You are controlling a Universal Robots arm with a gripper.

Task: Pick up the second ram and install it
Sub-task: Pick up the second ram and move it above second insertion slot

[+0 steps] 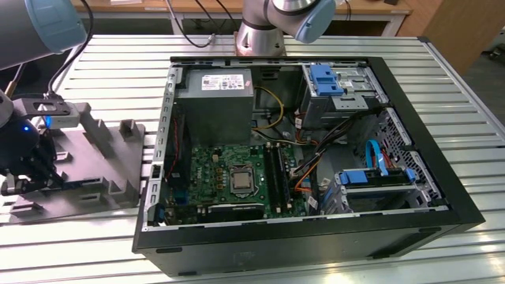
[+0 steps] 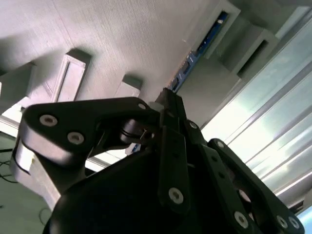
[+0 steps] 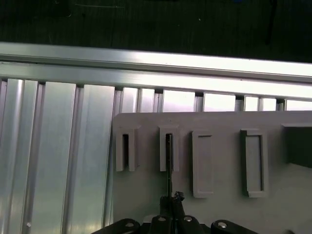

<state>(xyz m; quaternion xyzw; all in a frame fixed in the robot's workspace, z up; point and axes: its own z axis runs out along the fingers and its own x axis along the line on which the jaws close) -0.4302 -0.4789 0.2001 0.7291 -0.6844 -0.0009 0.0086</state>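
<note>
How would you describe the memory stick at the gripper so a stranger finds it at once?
On the exterior view's left of the open computer case lies a grey holder block. The second ram stands on edge in one narrow slot, pinched by the gripper. It alone is a thin blue-green strip; neighbouring slots are plain grey.

There is one open computer case, one grey power-supply box, one grey slotted fixture, one second ram, one gripper and one slatted surface.

Slatted metal table; perhaps wooden bench behind.
</note>
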